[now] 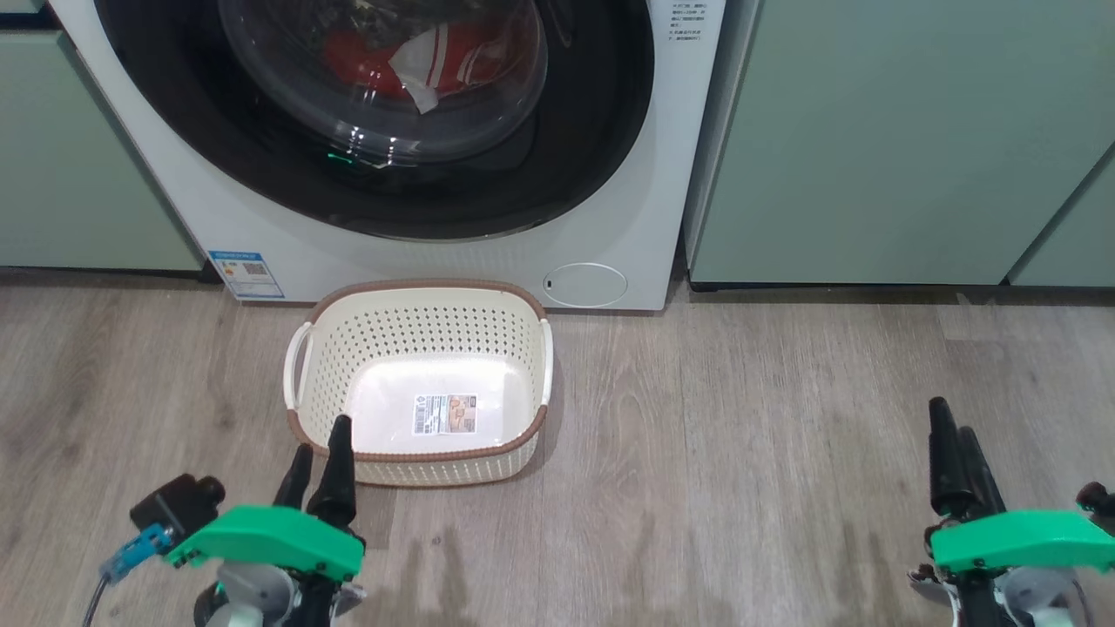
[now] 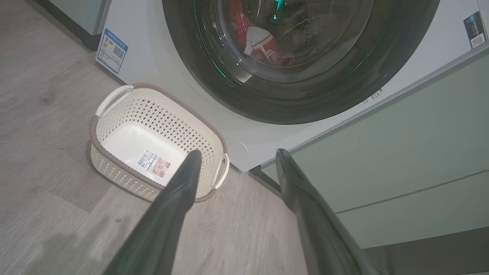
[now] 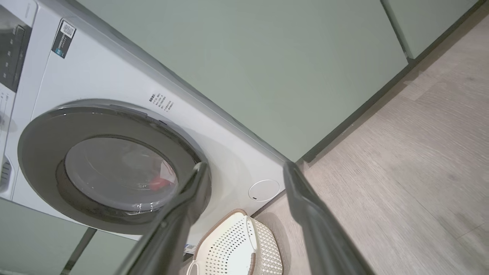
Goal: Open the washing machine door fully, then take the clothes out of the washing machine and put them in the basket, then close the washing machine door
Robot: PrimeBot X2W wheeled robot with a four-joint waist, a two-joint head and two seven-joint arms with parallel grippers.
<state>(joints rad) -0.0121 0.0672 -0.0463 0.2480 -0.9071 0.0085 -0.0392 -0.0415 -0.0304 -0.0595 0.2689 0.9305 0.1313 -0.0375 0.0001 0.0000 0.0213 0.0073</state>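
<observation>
Head view showed the first step not yet begun. The big round washing machine door (image 1: 575, 131), with its shiny black rim and clear glass middle, was shut on the big white washing machine (image 1: 636, 252). The bright red and white clothes (image 1: 366, 57) lay behind the glass, far ahead of and above both end effectors.

The left end effector (image 1: 320, 440) sat low, just before the near rim of the small cream plastic basket (image 1: 418, 286), which had nothing in it. The right end effector (image 1: 952, 420) sat well off to the basket's other side. Both had their dark fingers (image 2: 183, 187) wide apart and held nothing.

I think the next move needs one end effector to go up to the door's rim and pull it wide open.

The right wrist view showed the whole round door, while head view cut off its top. The left wrist view showed both left fingers spread wide.
</observation>
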